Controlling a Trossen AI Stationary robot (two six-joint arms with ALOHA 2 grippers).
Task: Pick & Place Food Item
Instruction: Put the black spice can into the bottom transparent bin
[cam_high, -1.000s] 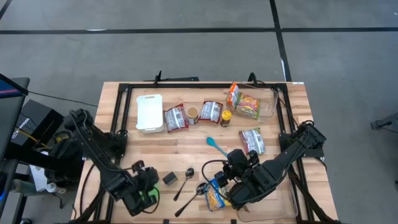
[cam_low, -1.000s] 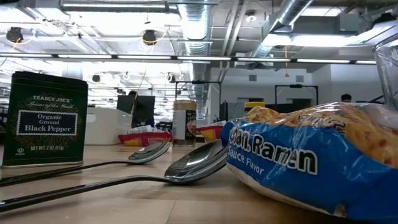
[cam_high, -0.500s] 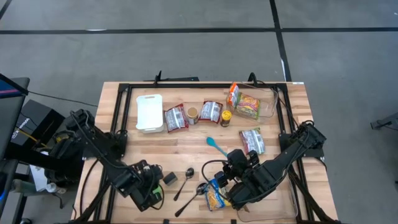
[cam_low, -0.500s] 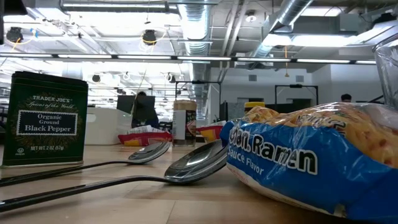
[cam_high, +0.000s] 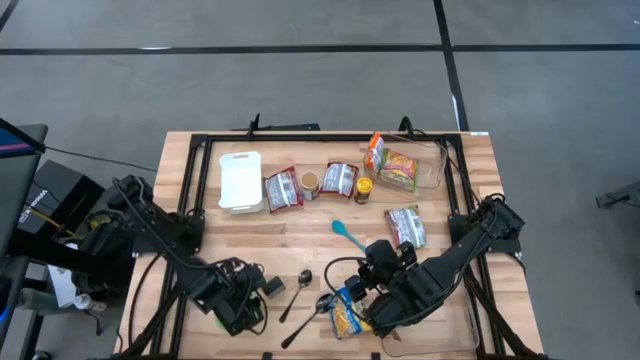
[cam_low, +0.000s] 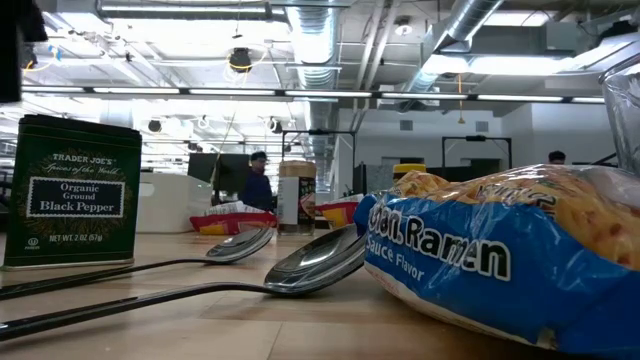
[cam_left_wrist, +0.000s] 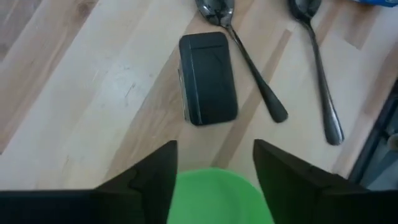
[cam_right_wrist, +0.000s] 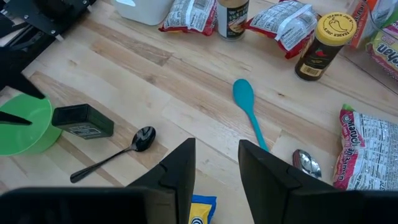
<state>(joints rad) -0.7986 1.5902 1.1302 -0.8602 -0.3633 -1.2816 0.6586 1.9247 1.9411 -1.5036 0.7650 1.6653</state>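
Movement, high view: the left gripper (cam_high: 243, 305) has shifted slightly toward the black pepper tin (cam_high: 273, 287) and still sits just beside it, on the side away from the two spoons (cam_high: 298, 292). Right gripper (cam_high: 352, 300) unchanged, resting over the blue ramen packet (cam_high: 345, 318), which lies just past the spoons from the tin.

Low view: black pepper tin (cam_low: 70, 192) upright, untouched; a dark edge of the left arm has entered at the top corner above it. Spoons (cam_low: 240, 245) and ramen packet (cam_low: 500, 250) as before.

Left wrist view: left fingers (cam_left_wrist: 158, 174) spread apart, nothing between them but the green bowl (cam_left_wrist: 214, 196) beneath; a moment ago they were pressed together. Tin (cam_left_wrist: 208, 78) lies just ahead, between finger line and spoon bowls.

Right wrist view: right fingers (cam_right_wrist: 180, 165) part-spread, holding nothing; tin (cam_right_wrist: 83, 121) near the green bowl (cam_right_wrist: 25, 132).

Reading: approach and opening suggest the tin is the chosen item; grasp not yet made.
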